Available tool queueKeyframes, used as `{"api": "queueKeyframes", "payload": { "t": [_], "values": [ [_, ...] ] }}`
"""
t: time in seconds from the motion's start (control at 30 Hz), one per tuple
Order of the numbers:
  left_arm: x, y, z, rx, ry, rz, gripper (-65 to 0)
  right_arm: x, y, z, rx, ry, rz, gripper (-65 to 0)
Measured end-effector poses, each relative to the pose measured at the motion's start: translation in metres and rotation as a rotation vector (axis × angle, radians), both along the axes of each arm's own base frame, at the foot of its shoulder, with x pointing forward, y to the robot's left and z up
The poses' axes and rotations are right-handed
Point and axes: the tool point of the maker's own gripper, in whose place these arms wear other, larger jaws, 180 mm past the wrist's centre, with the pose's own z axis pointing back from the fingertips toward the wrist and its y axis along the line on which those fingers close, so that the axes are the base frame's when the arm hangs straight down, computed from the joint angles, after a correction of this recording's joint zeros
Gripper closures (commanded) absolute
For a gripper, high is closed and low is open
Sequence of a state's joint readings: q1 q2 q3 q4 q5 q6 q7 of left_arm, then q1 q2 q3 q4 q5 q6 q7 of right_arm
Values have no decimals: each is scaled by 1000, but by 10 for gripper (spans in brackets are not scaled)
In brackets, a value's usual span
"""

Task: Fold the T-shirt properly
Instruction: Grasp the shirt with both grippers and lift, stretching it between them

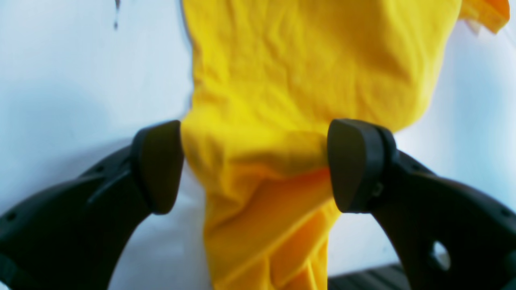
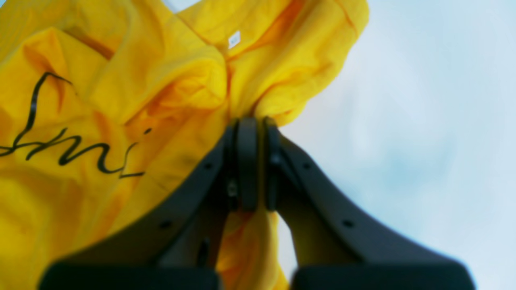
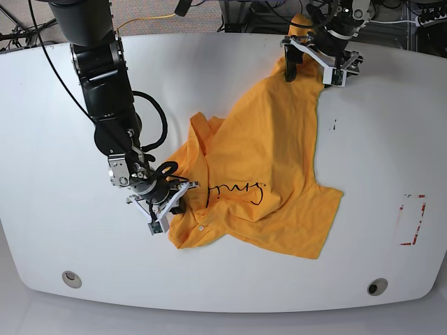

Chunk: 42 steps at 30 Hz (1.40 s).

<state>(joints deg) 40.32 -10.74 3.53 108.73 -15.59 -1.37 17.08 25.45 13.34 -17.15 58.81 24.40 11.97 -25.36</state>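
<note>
Left wrist view: the left tool [image 1: 254, 165] stands wide open, its 2 fingers [image 1: 157, 167] straddling a bunched fold of the T-shirt [image 1: 306, 68].

Right wrist view: the right tool [image 2: 254, 161] is clamped tight on cloth near the white label [image 2: 234, 39].

Base view: the shirt sprawls crumpled across the middle of the white desk [image 3: 63, 230], from top centre to lower left.

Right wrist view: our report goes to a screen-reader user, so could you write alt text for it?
The right end effector, shut, pinches a bunched fold of the orange-yellow T-shirt above the white table. Black cursive script runs across the cloth at left, and a small white label shows near the top.
</note>
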Motion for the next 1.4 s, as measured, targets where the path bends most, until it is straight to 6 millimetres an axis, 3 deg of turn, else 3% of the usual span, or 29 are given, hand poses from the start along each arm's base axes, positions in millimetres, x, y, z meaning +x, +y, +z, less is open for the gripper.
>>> {"api": "queueKeyframes", "payload": {
  "t": [0.27, 0.33, 0.43, 0.53, 0.67, 0.83, 1.07, 1.27, 1.4],
  "values": [
    [-13, 3, -15, 1, 39, 9, -517, 0, 0, 0, 0, 0, 0, 0],
    [-14, 4, -16, 1, 38, 11, -489, 0, 0, 0, 0, 1, 0, 0],
    [-12, 4, -17, 3, 36, 13, -314, 0, -1, 0, -1, 0, 3, 0],
    [-10, 6, -20, 6, 32, 16, -11, -1, -1, -1, -1, 3, 3, 0],
    [2, 5, -24, -7, 19, 10, 0, -7, -5, 2, 30, -3, -20, 0],
    [2, 17, -17, 48, 32, -45, 0, -10, -25, 28, 40, -11, -60, 0],
    [30, 36, 33, 141, -106, -128, 0, -8, -46, 60, 12, -77, -61, 0],
    [57, 105, 69, 283, -201, -22, 0, 6, -84, 83, -72, -113, -87, 0],
    [79, 118, 94, 322, -282, -59, 0, 21, -91, 114, -72, -186, -83, 0]
  ]
}}
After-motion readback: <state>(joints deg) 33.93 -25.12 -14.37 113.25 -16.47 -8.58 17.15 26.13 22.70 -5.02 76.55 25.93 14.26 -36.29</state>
